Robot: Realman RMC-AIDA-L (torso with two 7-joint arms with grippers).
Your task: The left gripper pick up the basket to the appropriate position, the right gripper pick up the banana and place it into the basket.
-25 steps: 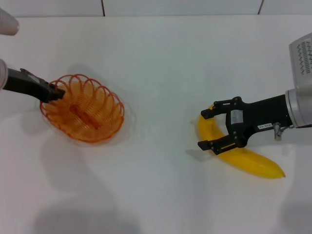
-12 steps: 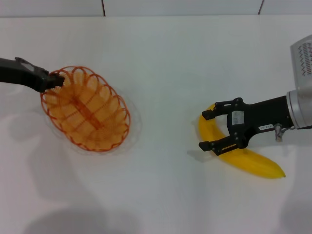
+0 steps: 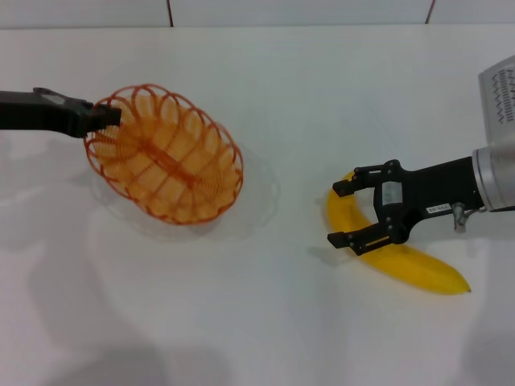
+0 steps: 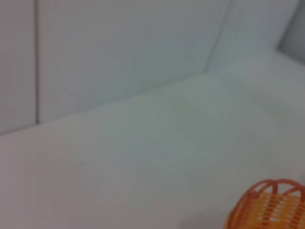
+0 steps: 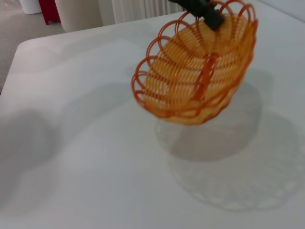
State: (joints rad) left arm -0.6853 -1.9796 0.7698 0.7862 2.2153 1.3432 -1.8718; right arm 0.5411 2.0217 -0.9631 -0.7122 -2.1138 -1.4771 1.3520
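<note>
The basket (image 3: 165, 154) hangs over the table's (image 3: 265, 322) left, the banana (image 3: 385, 253) lying right.

The left gripper (image 3: 103, 119) is plain matte black on a slim black arm. The right gripper (image 3: 344, 214) is black too, with ribbed jaws and small white labels, behind it a silver-white cuff (image 3: 492, 178) and a grey vented housing (image 3: 500, 92).

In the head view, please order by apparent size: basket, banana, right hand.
1. Basket, largest; it is lifted nearer the camera, which may enlarge it.
2. Right hand, partly covering the banana.
3. Banana, smallest.
</note>
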